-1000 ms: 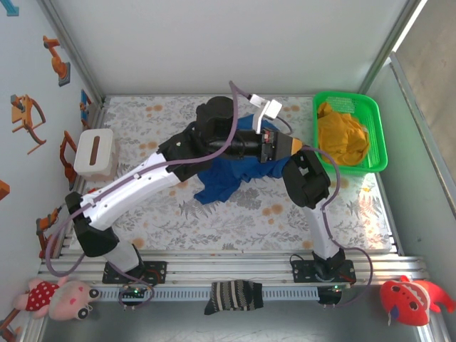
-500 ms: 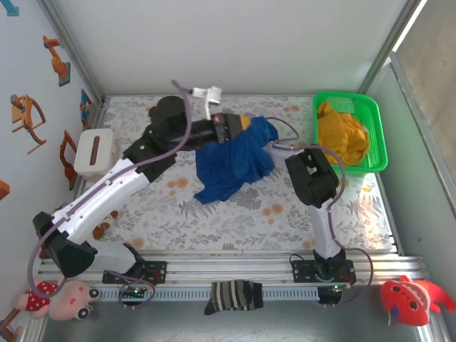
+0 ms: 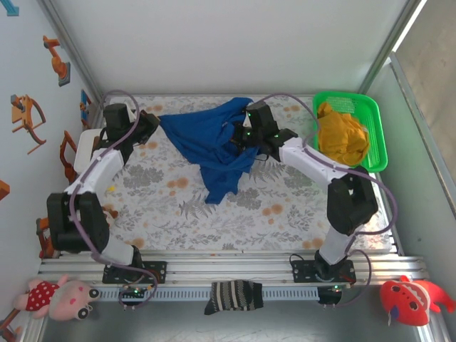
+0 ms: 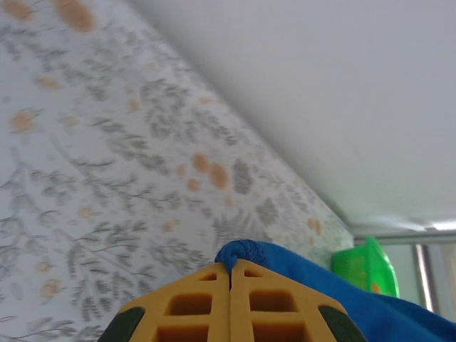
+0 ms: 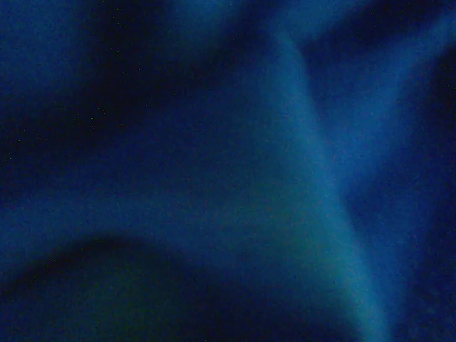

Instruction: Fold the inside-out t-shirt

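One rumpled blue cloth t-shirt [image 3: 206, 142]

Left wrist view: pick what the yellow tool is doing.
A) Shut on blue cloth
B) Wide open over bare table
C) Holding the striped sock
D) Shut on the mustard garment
A: the left tool has its yellow fingers pressed together, with a fold of the blue t-shirt pinched at their tips.

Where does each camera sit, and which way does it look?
Top external: above and behind, looking down at the table; both arms and the blue t-shirt show.
Left wrist: on the left arm, facing the green basket past the left gripper, shut on the t-shirt.
Right wrist: on the right arm, against blurred blue cloth.
Shared: the t-shirt.
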Robot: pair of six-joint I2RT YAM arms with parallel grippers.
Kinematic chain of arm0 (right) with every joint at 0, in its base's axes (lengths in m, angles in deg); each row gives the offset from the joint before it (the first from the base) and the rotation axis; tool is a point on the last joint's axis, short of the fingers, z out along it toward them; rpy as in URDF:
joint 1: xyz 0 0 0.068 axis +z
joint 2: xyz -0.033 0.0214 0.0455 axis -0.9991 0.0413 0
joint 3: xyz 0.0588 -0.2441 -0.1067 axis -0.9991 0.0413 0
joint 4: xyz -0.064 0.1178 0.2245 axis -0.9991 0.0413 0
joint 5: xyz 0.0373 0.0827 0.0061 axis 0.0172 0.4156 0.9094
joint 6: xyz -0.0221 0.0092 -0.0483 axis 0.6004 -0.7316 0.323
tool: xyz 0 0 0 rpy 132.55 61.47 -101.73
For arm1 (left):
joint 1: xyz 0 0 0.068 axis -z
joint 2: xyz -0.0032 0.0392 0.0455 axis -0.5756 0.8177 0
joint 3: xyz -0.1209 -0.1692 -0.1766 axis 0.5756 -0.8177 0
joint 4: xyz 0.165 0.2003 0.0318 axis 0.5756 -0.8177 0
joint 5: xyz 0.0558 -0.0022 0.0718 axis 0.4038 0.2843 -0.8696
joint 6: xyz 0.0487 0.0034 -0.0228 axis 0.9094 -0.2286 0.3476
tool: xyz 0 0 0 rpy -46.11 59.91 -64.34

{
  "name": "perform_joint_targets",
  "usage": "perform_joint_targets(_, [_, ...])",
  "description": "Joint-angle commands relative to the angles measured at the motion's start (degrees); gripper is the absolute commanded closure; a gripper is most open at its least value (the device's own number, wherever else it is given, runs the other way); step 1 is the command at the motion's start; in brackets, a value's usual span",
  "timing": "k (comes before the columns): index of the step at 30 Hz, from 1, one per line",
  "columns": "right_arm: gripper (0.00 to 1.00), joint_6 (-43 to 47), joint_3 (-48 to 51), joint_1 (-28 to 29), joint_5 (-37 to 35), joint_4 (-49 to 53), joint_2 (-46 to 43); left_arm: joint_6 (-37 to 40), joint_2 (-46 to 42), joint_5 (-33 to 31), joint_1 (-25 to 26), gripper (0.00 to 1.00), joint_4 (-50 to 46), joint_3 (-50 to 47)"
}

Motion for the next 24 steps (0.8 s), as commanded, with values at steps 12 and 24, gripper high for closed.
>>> perform_joint_targets(12, [1.00,1.79,-8.38,-1.21,4.51,2.78,-8.56,4.56,8.18,5.49,-1.55,0.65,-5.24,6.12])
perform_joint_targets(24, [1.00,-14.44,-2.10,-4.25,6.84,-15.50,-5.37,6.17,-14.39,-2.49,18.98,0.42,-0.96,-5.23])
